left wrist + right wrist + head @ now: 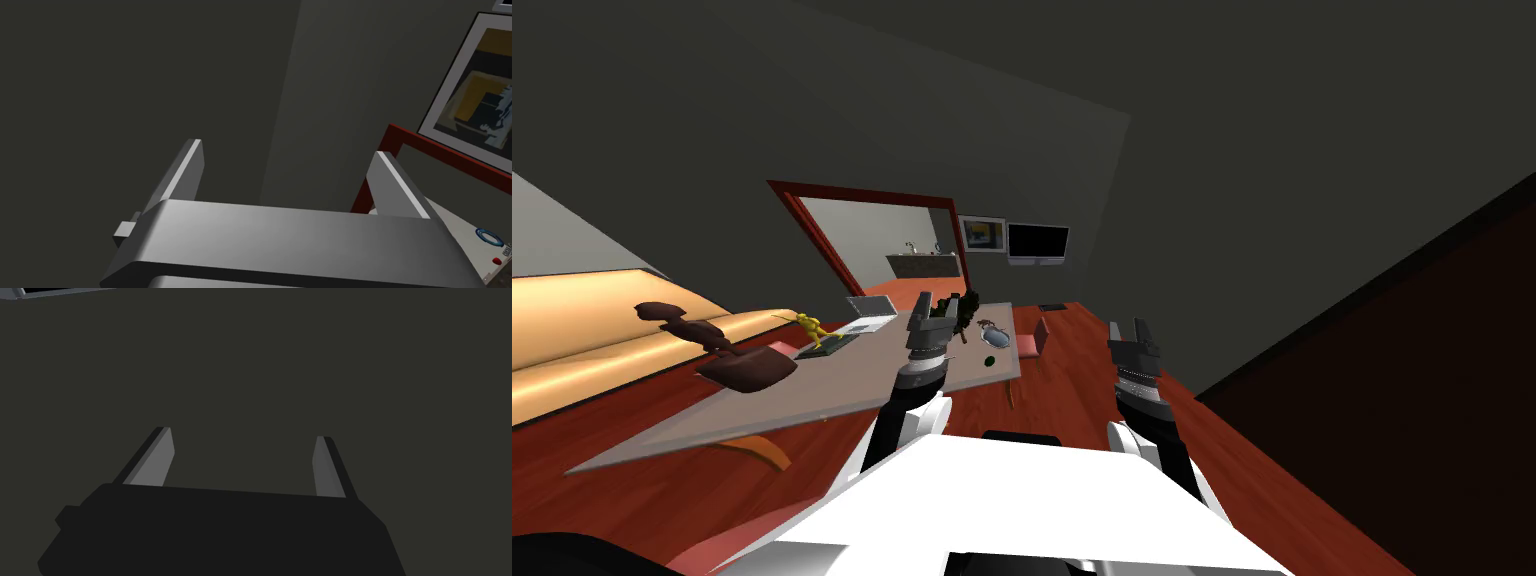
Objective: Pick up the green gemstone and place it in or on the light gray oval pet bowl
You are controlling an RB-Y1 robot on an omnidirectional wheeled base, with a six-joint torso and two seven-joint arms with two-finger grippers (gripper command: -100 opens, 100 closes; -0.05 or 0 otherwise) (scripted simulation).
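Note:
A small dark green gemstone (990, 361) lies on the grey table (812, 400) near its right end. Just beyond it sits the light grey oval pet bowl (995, 337). My left gripper (936, 303) (289, 149) is raised over the table, a little left of the bowl and the gemstone, open and holding nothing. To the right of the table, over the floor, my right gripper (1130, 331) (244, 434) is also raised and open, with nothing between its fingers.
The table also carries a laptop (870, 312), a yellow figure (809, 324), a dark plant (959, 308) and a brown object (747, 368) at its near-left edge. A pink chair (1032, 340) stands at the right end. An orange sofa (602, 340) runs along the left.

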